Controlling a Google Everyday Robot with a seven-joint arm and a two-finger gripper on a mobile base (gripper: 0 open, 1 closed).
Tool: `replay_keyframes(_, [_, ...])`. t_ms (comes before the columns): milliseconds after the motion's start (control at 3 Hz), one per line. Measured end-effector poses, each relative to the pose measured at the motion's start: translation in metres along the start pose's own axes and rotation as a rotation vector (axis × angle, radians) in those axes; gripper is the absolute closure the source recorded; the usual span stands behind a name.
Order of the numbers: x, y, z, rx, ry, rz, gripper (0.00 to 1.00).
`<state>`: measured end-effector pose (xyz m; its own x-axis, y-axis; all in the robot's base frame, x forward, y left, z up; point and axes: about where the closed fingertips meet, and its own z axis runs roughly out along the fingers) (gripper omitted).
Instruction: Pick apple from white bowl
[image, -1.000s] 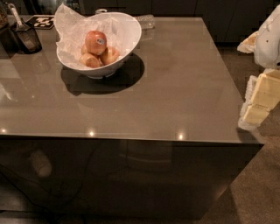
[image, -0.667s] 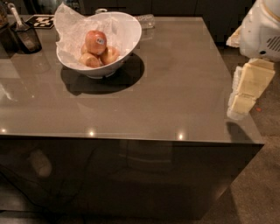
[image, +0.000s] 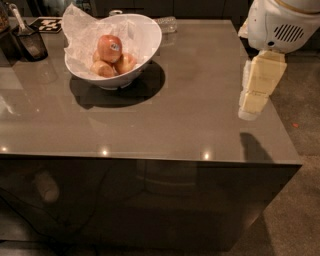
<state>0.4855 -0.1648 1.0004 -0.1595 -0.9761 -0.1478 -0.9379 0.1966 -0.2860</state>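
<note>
Pincer (image: 248, 111): my pincer hangs pointing downward over the right edge of the table (image: 175, 115), about midway along that edge. It has hold of nothing, and it is fully open.
Apple (image: 109, 48): the reddish apple with the sticker lies uppermost in the white bowl (image: 150, 35), so its crown is exposed from above.
Paler apples (image: 102, 68): these sit beneath and beside the target and prop it up. I judge they could roll once it is lifted.
White bowl: it stands towards the far left corner of the table, well apart from my pincer.
Crinkled paper (image: 77, 25): it lines the bowl and rises above the rim on the left side. I judge the freer entry to be from above or from the right.
Dark container (image: 30, 42): it sits at the far left corner, just beyond the bowl, and holds a utensil.
Step in hand: I judge this to be the approach, with the grasp not yet begun.
Next move calls for: a reach across the table towards the far left, then a descent onto the top apple.
</note>
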Motion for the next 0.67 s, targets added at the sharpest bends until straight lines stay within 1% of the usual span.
replay_keyframes(333, [-0.044, -0.024, -0.001, 0.036, -0.037, -0.07, 0.0])
replay_keyframes(667, [-0.1, -0.058, -0.007, 0.062, -0.059, -0.158, 0.0])
